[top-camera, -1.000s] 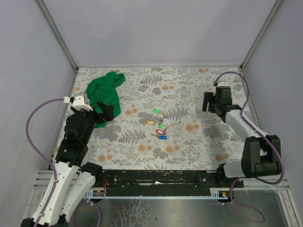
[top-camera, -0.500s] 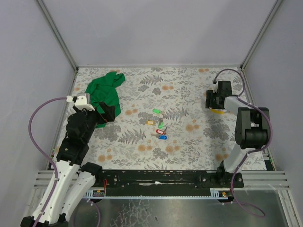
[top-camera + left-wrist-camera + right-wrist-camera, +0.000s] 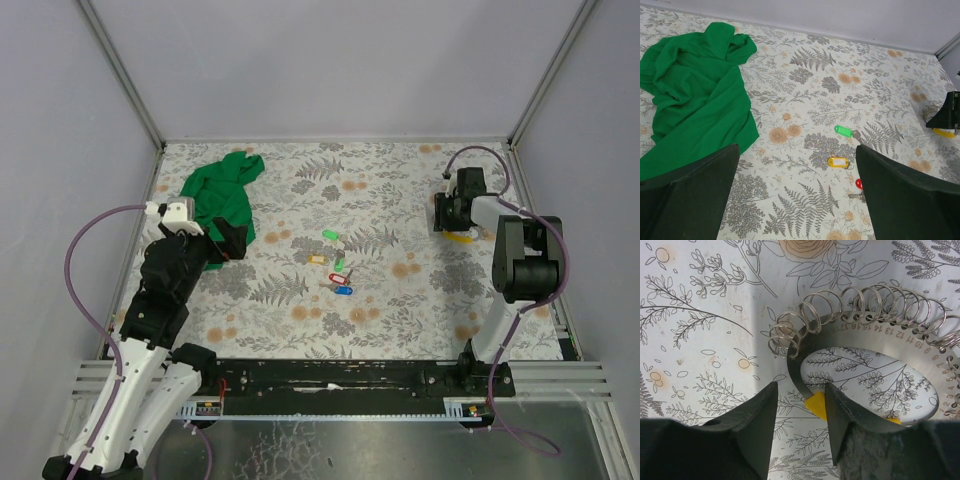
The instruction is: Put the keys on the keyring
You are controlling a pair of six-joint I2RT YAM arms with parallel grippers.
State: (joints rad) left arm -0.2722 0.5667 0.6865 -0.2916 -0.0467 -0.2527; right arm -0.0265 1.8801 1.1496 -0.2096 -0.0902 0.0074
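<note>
Steel keyring [image 3: 875, 332] at far right of table [image 3: 400, 310], right gripper [image 3: 800, 395] part-closed astride its band, not yet gripping; keys [image 3: 338, 268] mid-table; left gripper [image 3: 797, 160] wide, empty; pickup step, next needs a firm pinch.

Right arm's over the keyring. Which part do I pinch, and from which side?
Take the keyring by the bare curve of its flat band, just below the end wire loops. Come from above, with one finger inside the opening and one outside. The band looks thin there and free of loops, and the open right gripper straddles it.
</note>
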